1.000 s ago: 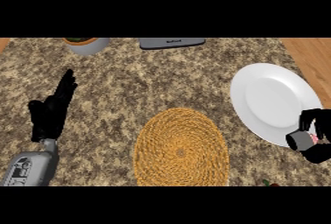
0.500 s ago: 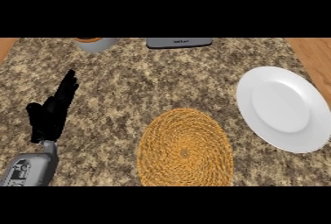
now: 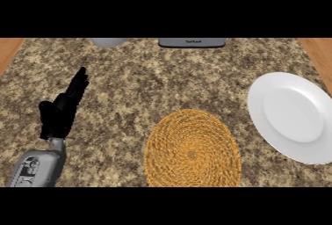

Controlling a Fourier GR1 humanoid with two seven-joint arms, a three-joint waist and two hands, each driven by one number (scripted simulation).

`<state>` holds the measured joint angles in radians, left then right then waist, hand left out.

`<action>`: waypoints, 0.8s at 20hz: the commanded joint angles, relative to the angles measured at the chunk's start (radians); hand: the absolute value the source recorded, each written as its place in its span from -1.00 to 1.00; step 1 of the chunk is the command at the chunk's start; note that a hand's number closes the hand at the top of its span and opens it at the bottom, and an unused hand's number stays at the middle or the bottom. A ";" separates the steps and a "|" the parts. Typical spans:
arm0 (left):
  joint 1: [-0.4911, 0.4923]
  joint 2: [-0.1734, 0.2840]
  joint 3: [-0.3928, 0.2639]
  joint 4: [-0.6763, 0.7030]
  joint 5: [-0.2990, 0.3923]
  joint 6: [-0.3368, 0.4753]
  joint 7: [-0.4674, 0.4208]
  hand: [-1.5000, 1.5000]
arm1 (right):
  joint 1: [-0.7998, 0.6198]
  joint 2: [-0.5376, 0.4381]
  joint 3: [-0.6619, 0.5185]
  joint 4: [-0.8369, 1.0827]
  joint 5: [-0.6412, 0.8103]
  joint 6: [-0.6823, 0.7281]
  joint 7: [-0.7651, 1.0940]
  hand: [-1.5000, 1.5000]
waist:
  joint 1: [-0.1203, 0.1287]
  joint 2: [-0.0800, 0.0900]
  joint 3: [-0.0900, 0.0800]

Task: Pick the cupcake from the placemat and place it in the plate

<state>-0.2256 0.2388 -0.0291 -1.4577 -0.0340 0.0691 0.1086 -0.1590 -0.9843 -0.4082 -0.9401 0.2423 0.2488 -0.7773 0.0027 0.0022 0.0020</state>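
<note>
A grey appliance [image 3: 192, 42] sits at the far edge of the counter, cut off by the top of the view; it carries a short line of dark lettering, too small to read. To its left, also cut by the far edge, is the rounded lower part of a pale grey vessel [image 3: 109, 42]. The counter [image 3: 162, 83] is speckled stone, mottled in brown, tan and cream, with strips of orange-brown wood showing at the far left and far right corners. Near the middle of the view lies the placemat [image 3: 193, 149], an oval of golden woven fibre coiled in tight concentric rings, its surface bare. The cupcake shows nowhere in the view, so where it is cannot be told. To the right, apart from the placemat, is the plate [image 3: 289, 115], smooth glossy white with a shallow sunken centre and a broad rim, nothing on it. At the left, the left hand [image 3: 62, 110] is matte black on a grey forearm, fingers straight and together, pointing away toward the far edge, holding nothing. The right hand is out of view.
</note>
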 commanded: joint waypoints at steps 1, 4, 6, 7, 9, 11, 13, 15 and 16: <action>-0.086 -0.031 -0.012 0.044 -0.031 0.021 0.042 0.00 | -0.101 0.044 0.073 0.083 0.048 0.014 -0.018 1.00 | 0.008 0.002 -0.001; -0.047 -0.001 0.029 0.032 0.011 -0.037 0.016 0.00 | -0.117 0.075 0.102 0.047 0.066 0.035 0.009 1.00 | 0.005 0.000 -0.002; -0.065 0.015 0.040 0.040 0.001 -0.038 0.029 0.00 | -0.142 0.144 0.144 -0.042 0.075 0.017 0.111 1.00 | 0.002 -0.002 -0.002; -0.031 -0.013 0.005 0.007 -0.028 -0.012 0.012 0.00 | -0.209 0.164 0.167 0.052 0.101 0.002 0.094 1.00 | 0.013 0.000 -0.002; -0.025 -0.043 -0.013 0.027 -0.037 -0.005 0.004 0.00 | -0.244 0.226 0.215 0.054 0.160 -0.069 0.137 1.00 | 0.013 0.001 -0.002; -0.073 -0.026 0.041 0.130 -0.021 -0.013 -0.057 0.00 | -0.186 0.224 0.245 -0.037 0.214 -0.106 0.175 1.00 | -0.003 0.000 -0.003; 0.018 -0.061 -0.018 -0.021 -0.052 0.021 0.002 0.00 | -0.214 0.268 0.284 -0.026 0.277 -0.172 0.222 1.00 | 0.009 -0.002 -0.002; 0.004 0.008 0.025 -0.010 -0.004 -0.056 -0.001 0.00 | -0.227 0.316 0.353 0.010 0.375 -0.254 0.262 1.00 | 0.021 0.001 -0.002; -0.071 -0.037 0.017 0.065 -0.038 -0.009 -0.003 0.00 | -0.259 0.311 0.350 0.044 0.382 -0.231 0.273 1.00 | 0.007 0.002 -0.002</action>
<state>-0.2530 0.2113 -0.0181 -1.4334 -0.0599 0.0542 0.1084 -0.3746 -0.7240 -0.1225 -0.9296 0.5246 0.0815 -0.5715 0.0131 0.0023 0.0000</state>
